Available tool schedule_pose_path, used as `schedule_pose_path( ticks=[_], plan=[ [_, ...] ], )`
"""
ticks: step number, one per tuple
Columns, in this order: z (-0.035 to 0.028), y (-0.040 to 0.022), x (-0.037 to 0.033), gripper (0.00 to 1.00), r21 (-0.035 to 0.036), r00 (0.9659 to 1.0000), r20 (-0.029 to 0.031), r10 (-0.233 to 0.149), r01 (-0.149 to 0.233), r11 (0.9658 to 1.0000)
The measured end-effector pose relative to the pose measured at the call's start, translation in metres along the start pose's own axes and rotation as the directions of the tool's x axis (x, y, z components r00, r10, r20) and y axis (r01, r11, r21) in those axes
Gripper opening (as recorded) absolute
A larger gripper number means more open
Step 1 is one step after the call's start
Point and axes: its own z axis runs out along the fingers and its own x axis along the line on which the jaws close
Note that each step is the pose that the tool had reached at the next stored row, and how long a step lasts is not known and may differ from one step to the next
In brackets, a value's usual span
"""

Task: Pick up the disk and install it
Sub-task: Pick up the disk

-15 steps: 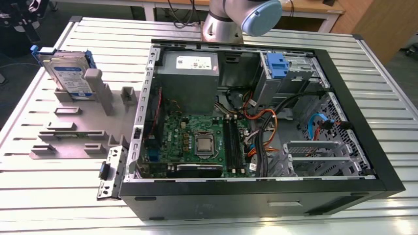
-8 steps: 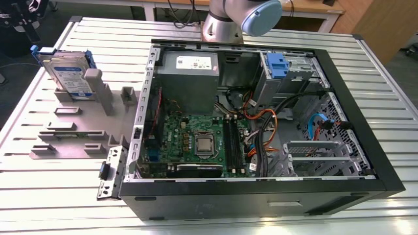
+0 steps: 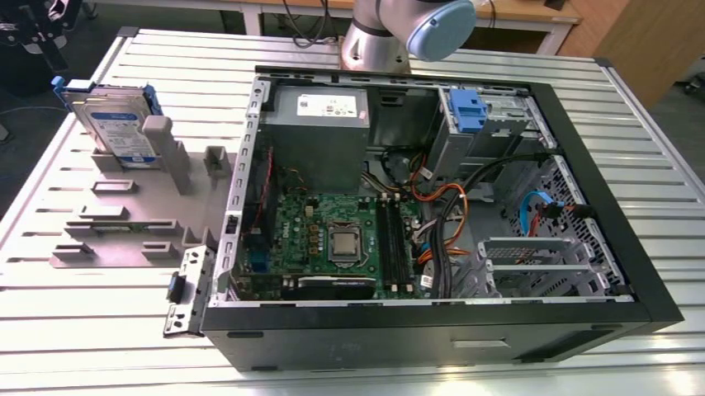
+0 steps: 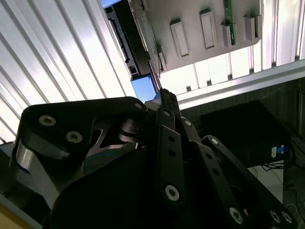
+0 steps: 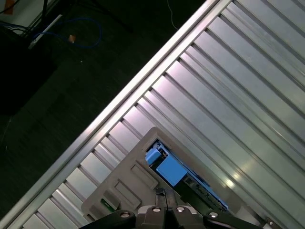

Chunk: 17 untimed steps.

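Observation:
The disk (image 3: 114,124) stands upright on edge in a grey holder (image 3: 121,223) on the table, to the exterior view's left of the open computer case (image 3: 617,247). It is a silver drive with a blue-and-white label in a blue carrier. In both wrist views my gripper (image 5: 163,194) (image 4: 164,93) hangs well above the holder (image 5: 126,174), shut, with nothing between its fingers. From above, the disk (image 5: 167,169) shows as a blue strip just beyond the fingertips, and as a blue patch (image 4: 143,88) beside them.
The ribbed aluminium table (image 3: 66,330) carries the case, which lies open with motherboard, cables and a blue latch piece (image 3: 468,111) in its drive bay. The arm's base (image 3: 385,37) stands behind the case. The table edge (image 5: 119,112) and dark floor lie near the holder.

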Motion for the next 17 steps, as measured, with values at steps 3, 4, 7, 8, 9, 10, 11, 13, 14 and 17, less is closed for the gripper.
schedule_pose_path(
  ticks=[3, 4, 7, 8, 9, 10, 11, 13, 14, 17],
  plan=[
    [0.0000, 0.0000, 0.0000, 0.11, 0.0000, 1.0000, 0.0000, 0.000, 0.000, 1.0000],
    [0.0000, 0.0000, 0.0000, 0.11, 0.0000, 1.0000, 0.0000, 0.000, 0.000, 1.0000],
    [0.0000, 0.0000, 0.0000, 0.11, 0.0001, 1.0000, -0.0002, -0.004, 0.004, 1.0000],
    [0.0000, 0.0000, 0.0000, 0.11, 0.0001, 1.0000, -0.0004, -0.008, 0.008, 1.0000],
    [0.0000, 0.0000, 0.0000, 0.11, 0.0002, 0.9999, -0.0005, -0.013, 0.013, 0.9999],
    [0.0000, 0.0001, 0.0000, 0.11, 0.0003, 0.9998, -0.0007, -0.019, 0.019, 0.9998],
    [0.0000, 0.0001, 0.0001, 0.11, 0.0004, 0.9997, -0.0010, -0.025, 0.025, 0.9997],
    [0.0001, 0.0001, 0.0001, 0.11, 0.0006, 0.9992, -0.0016, -0.040, 0.040, 0.9992],
    [0.0000, 0.0001, 0.0001, 0.11, 0.0007, 0.9989, -0.0019, -0.047, 0.047, 0.9989],
    [0.0000, 0.0001, 0.0001, 0.11, 0.0009, 0.9981, -0.0026, -0.061, 0.061, 0.9981]
  ],
)
